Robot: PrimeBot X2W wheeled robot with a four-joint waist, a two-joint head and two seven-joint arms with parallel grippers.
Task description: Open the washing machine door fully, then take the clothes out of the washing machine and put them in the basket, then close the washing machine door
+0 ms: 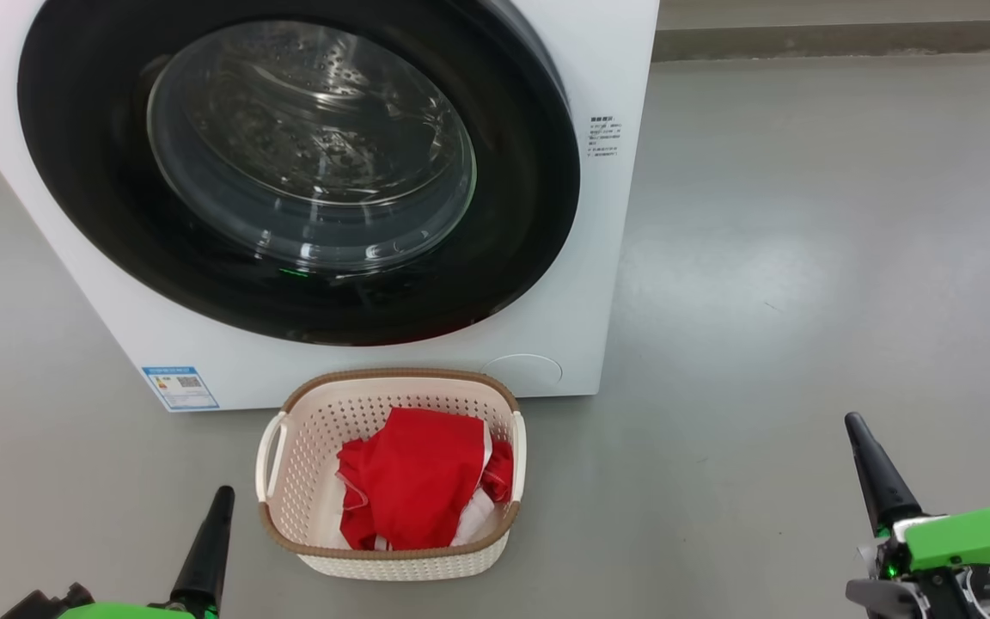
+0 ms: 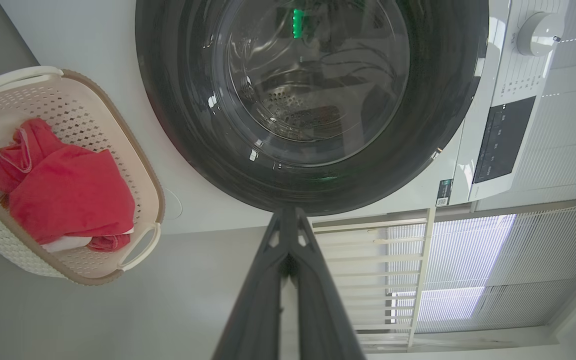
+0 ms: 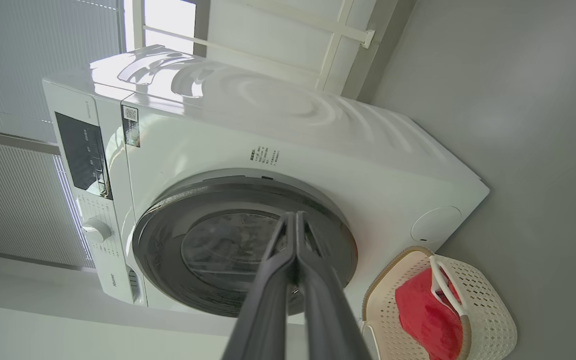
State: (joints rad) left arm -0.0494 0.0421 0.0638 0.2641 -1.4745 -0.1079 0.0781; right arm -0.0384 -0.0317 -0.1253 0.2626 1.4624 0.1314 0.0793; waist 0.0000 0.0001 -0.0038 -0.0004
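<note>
The washing machine stands ahead with its door lying flat against the front, black rim and glass bowl facing me. Through the glass I see bare steel drum. On the floor before it sits the basket with the red clothes heaped inside. My left gripper is shut at the lower left, just left of the basket, holding nothing. My right gripper is shut at the lower right, well clear of the basket. The left wrist view shows the door, the basket and the clothes; the right wrist view shows them too.
Grey floor stretches open to the machine's right. A wall base runs along the back. In the wrist views a control panel with a dial tops the machine, and slatted blinds cover a window beside it.
</note>
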